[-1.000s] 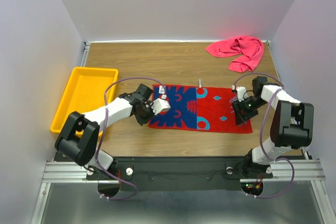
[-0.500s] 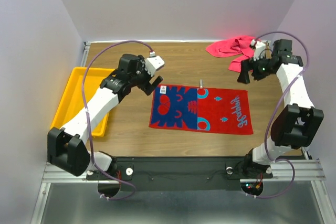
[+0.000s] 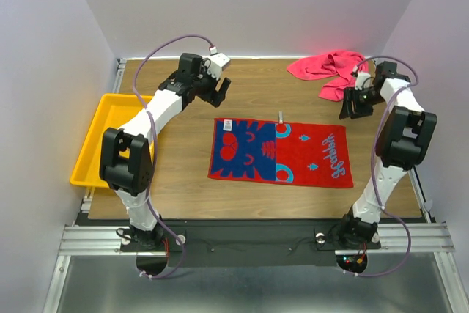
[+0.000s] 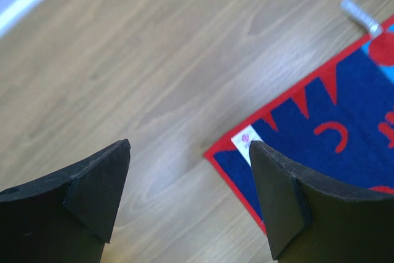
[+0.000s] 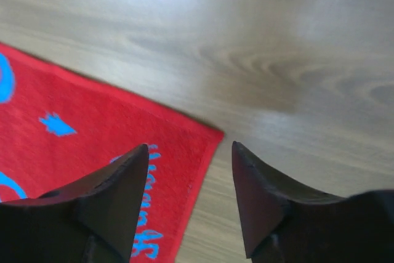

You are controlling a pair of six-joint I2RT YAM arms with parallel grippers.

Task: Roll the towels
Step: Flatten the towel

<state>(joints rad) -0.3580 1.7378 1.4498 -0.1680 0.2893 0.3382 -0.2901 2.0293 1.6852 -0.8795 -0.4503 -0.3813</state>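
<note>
The patterned red and navy towel (image 3: 278,150) lies spread flat in the middle of the table. The plain pink-red towel (image 3: 330,70) sits crumpled at the back right. My left gripper (image 3: 220,90) hovers open just beyond the patterned towel's far left corner. In the left wrist view the left gripper (image 4: 191,152) has bare wood between its fingers and the patterned towel's corner (image 4: 332,133) beside the right finger. My right gripper (image 3: 350,106) hangs open above the far right corner, near the pink-red towel. In the right wrist view that corner (image 5: 92,127) lies below the right gripper (image 5: 191,149).
A yellow tray (image 3: 110,133) stands at the table's left edge. A small white loop tag (image 4: 360,18) sticks out from the patterned towel's far edge. White walls close in the table on three sides.
Both grippers have left the patterned towel's left and right ends, swung up and back, and now hang open near its far corners. The towel lies flat and unmoved.
</note>
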